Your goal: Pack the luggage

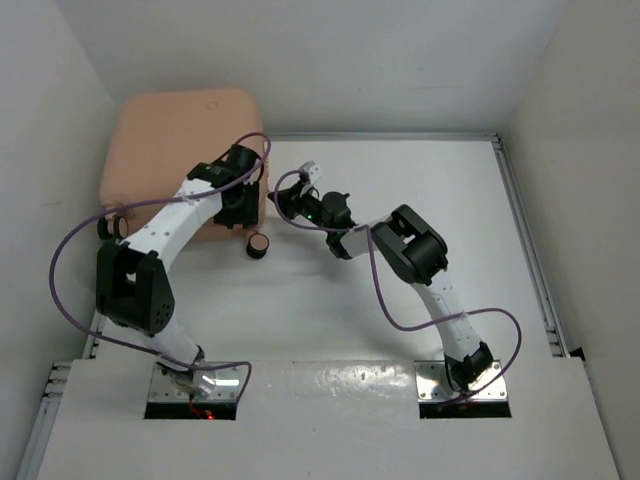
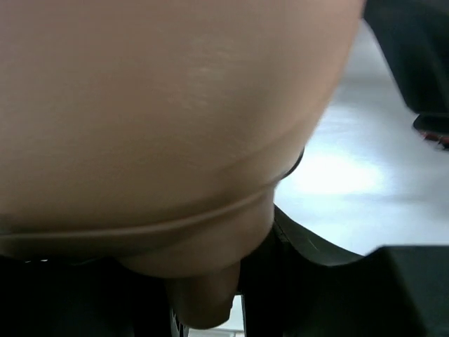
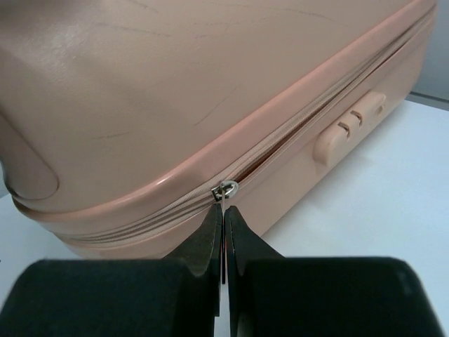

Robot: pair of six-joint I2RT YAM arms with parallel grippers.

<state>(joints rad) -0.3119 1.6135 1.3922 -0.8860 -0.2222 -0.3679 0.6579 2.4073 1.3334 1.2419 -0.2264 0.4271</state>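
Note:
The luggage (image 1: 170,140), a large peach-pink hard-shell suitcase, lies closed at the table's far left. My right gripper (image 3: 224,210) is shut on the small metal zipper pull (image 3: 225,189) on the case's side seam; from above, this gripper (image 1: 287,193) sits at the case's right edge. The zip reads closed left of the pull and gapes open to its right. My left gripper (image 1: 248,195) is closed around a part of the case at its near side, by the near right corner. In the left wrist view the shell (image 2: 175,105) fills the frame, and a peach nub (image 2: 207,281) sits between the dark fingers (image 2: 295,281).
A peach combination lock (image 3: 351,123) sits on the case's side, right of the zipper pull. One wheel (image 1: 258,245) stands at the case's near right corner, another pair (image 1: 112,225) at its near left. Grey walls close in the table on three sides.

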